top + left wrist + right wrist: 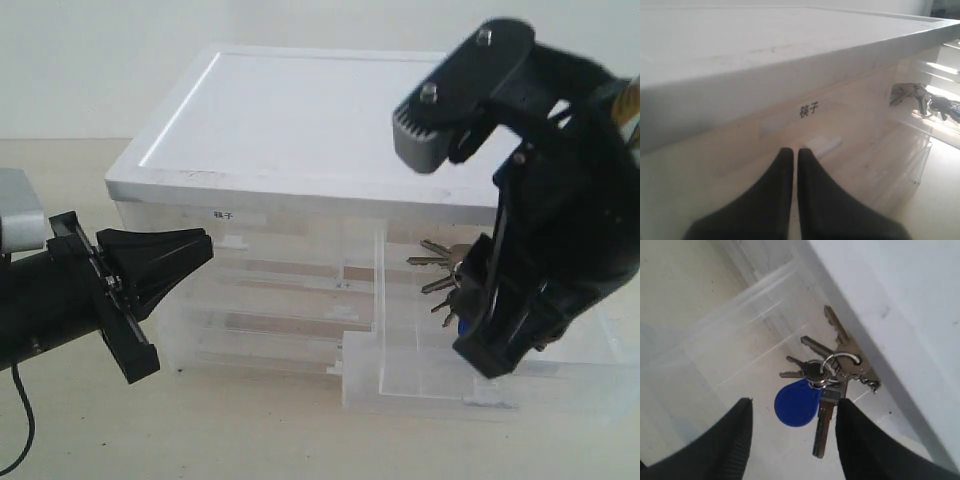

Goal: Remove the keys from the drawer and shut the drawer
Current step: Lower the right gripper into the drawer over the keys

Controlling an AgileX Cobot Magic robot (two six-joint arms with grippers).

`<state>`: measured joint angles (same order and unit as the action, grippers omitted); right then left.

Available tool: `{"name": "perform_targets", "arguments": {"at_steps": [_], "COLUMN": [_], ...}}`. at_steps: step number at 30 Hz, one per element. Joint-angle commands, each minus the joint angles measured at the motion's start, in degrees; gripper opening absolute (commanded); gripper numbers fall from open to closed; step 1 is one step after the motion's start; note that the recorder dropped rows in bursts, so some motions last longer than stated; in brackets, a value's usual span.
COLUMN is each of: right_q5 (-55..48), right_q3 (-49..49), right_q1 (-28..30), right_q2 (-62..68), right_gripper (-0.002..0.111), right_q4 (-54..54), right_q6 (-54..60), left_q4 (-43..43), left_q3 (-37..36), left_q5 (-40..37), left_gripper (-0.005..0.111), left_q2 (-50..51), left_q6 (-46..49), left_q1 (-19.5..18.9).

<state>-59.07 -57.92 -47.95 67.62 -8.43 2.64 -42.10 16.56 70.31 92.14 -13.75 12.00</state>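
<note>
The keys (832,372) lie in the pulled-out drawer (420,385) at the right of the cabinet (300,110), right gripper (794,410) above them, left gripper (200,248) before its left half.

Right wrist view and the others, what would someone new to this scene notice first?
The keys with their blue fob lie in the pulled-out drawer, directly under the right gripper, whose fingers are spread open over them. On the other side, the left gripper is shut and points at the closed, labelled drawer just under the cabinet's white top.
</note>
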Motion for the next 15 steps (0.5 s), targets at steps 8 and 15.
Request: {"name": "perform_targets", "arguments": {"at_steps": [8, 15], "right_q5": [9.31, 10.08], "right_q3": [5.21, 5.21], "right_q1": [-0.04, -0.04], "right_q2": [3.71, 9.72], "right_gripper": [0.062, 0.062], "right_q4": [-8.28, -10.07], "right_q6": [-11.72, -17.3], "left_q4": [0.78, -0.38], "left_q3": [0.46, 0.46], "left_q5": [-0.35, -0.35], "left_gripper": [0.005, 0.005], "left_q2": [0.2, 0.2], "left_q6": [-0.8, -1.22], "left_q1": [0.09, 0.09]}}
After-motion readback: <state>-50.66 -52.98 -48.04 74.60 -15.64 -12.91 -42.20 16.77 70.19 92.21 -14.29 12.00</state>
